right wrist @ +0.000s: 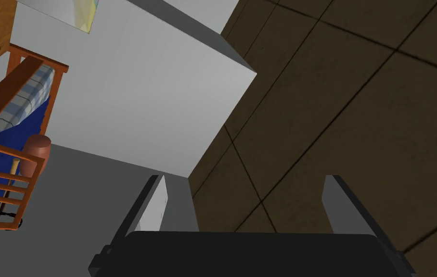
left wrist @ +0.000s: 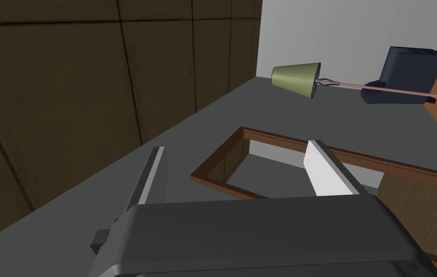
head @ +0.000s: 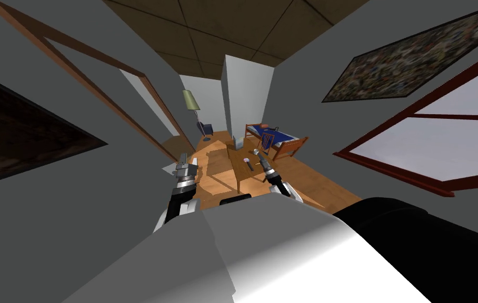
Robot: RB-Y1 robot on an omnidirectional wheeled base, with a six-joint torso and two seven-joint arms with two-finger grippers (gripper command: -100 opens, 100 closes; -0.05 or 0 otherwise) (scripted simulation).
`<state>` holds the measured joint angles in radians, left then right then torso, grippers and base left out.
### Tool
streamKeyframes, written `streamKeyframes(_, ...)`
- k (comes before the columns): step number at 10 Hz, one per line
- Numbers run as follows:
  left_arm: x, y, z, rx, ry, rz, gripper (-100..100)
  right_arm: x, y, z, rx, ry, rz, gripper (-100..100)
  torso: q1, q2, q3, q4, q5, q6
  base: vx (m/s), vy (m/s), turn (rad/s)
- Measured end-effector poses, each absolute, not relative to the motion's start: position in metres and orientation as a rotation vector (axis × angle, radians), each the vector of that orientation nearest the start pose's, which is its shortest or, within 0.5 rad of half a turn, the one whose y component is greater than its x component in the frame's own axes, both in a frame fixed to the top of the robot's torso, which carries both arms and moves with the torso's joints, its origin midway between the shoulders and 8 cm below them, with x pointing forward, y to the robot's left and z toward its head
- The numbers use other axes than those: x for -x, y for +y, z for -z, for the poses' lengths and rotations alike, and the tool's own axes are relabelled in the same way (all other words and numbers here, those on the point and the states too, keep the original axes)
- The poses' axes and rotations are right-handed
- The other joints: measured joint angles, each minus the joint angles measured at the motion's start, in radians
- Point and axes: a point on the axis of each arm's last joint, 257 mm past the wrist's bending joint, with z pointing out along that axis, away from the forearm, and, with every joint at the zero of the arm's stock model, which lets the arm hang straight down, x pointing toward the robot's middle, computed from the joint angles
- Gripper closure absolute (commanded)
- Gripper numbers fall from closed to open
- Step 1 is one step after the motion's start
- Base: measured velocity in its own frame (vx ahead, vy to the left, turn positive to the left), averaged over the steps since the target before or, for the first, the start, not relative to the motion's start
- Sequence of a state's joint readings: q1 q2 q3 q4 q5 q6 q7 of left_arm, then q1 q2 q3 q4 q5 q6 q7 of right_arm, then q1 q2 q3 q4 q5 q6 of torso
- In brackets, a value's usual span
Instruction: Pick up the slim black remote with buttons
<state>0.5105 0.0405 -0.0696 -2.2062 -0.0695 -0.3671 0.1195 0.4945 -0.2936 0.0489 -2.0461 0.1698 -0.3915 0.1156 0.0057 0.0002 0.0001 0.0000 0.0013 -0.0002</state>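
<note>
- Remote: we take the slim dark sliver on the wooden worktop to be it, lying just left of the worktop's middle. It is too small for us to make out any buttons.
- Nearest to us, the right gripper hangs over the worktop's right edge, to the right of the remote. Its wrist view shows the right gripper with both blades spread wide and nothing between them.
- The left gripper is out over the floor to the left of the worktop, well apart from the remote. Its wrist view shows it equally wide open and empty.
- We judge the right arm to be the nearer one. The remote lies to that gripper's left and below it, and its long axis seems to run roughly away from us.
- Both wrist cameras look away from the worktop, so we place the remote by the head view alone.
- Farther off, the right wrist view shows a wooden-framed bed with a blue cover.
- The left wrist view shows a lamp with a green shade and a dark armchair.
</note>
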Motion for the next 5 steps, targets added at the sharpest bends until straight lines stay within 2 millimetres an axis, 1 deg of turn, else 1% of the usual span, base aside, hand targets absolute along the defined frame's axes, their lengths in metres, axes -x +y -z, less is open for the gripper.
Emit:
streamKeyframes(2,-0.379,0.252,0.043,0.825,0.807,1.371,0,-0.392,-0.256,0.141,-0.483,1.265,-0.982,-100,0.000,0.000,0.000,0.000,0.000,0.000,-0.001,0.089,0.064)
streamKeyframes(3,-0.379,0.252,0.043,0.825,0.807,1.371,0,-0.393,-0.257,0.151,-0.480,1.290,-0.973,-100,-0.001,0.000,0.000,0.000,0.000,0.000,0.014,0.115,0.090)
streamKeyframes(5,-0.379,0.252,0.043,0.825,0.807,1.371,0,-0.395,-0.260,0.177,-0.461,1.355,-0.942,-100,0.000,-0.001,0.000,0.000,0.000,0.000,0.006,0.098,0.069)
